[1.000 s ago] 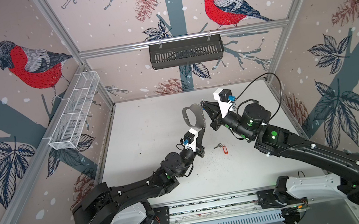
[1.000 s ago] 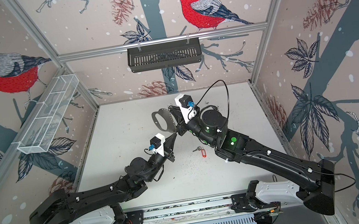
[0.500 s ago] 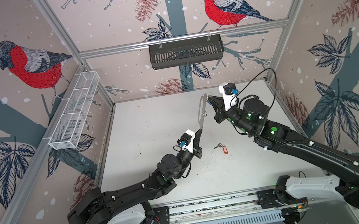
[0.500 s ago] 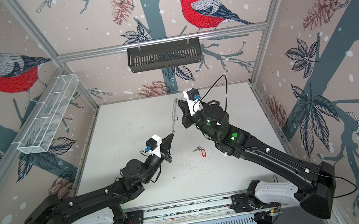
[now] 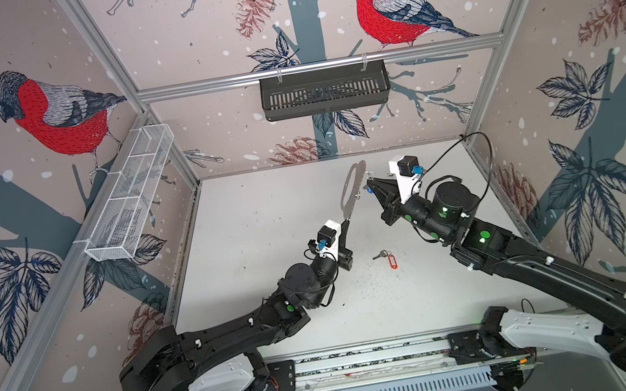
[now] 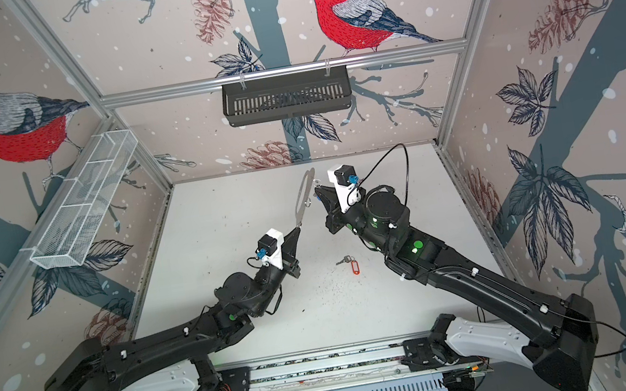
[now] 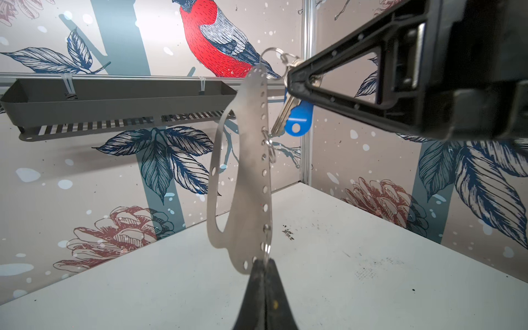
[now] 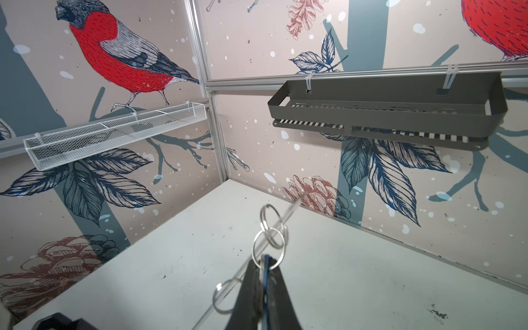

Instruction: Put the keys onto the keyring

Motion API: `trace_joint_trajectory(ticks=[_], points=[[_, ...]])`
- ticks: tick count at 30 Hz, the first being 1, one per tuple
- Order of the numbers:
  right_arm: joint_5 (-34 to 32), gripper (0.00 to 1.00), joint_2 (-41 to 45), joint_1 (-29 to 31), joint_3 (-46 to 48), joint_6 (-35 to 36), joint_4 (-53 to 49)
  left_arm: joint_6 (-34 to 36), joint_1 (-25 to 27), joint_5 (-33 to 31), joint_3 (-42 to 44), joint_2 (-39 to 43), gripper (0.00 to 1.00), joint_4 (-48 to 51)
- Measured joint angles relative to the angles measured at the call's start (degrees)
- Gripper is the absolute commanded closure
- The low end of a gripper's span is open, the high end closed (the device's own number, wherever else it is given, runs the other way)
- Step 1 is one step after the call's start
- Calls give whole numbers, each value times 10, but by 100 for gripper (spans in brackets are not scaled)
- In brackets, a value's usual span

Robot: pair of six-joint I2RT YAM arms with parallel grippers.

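Keyring plate (image 5: 354, 188) looks thin, stiff, light; left gripper (image 5: 345, 223) pinches its 6 o'clock corner, right gripper (image 5: 370, 186) clamps blue-tag keys (image 7: 297, 120) at 3 o'clock.

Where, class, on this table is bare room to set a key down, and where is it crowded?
Free: the table between left wall and keyring; the near strip between red-tagged key and front rail. Crowded: where left gripper holding the keyring meets right gripper holding the blue-tagged key.

Black basket (image 5: 325, 89), white mesh tray (image 5: 131, 198)
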State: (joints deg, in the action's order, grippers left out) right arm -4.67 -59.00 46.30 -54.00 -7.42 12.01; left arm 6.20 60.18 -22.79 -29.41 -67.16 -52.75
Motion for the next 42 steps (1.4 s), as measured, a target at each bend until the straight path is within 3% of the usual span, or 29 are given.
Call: trace_joint_trajectory(ticks=[15,23,36,39,42], points=[[1,100,61,-2,44,3,17,-24,-28,-32,-54,-32,100,60],[4,100,90,-1,81,2,17,-32,-72,12,-88,-15,100,105],[81,100,111,7,113,29,14,-14,-93,65,-115,15,100,160],[104,95,113,9,114,32,12,-13,-96,77,-113,26,100,162],[122,83,118,10,118,36,9,-13,-106,82,-108,36,100,162]])
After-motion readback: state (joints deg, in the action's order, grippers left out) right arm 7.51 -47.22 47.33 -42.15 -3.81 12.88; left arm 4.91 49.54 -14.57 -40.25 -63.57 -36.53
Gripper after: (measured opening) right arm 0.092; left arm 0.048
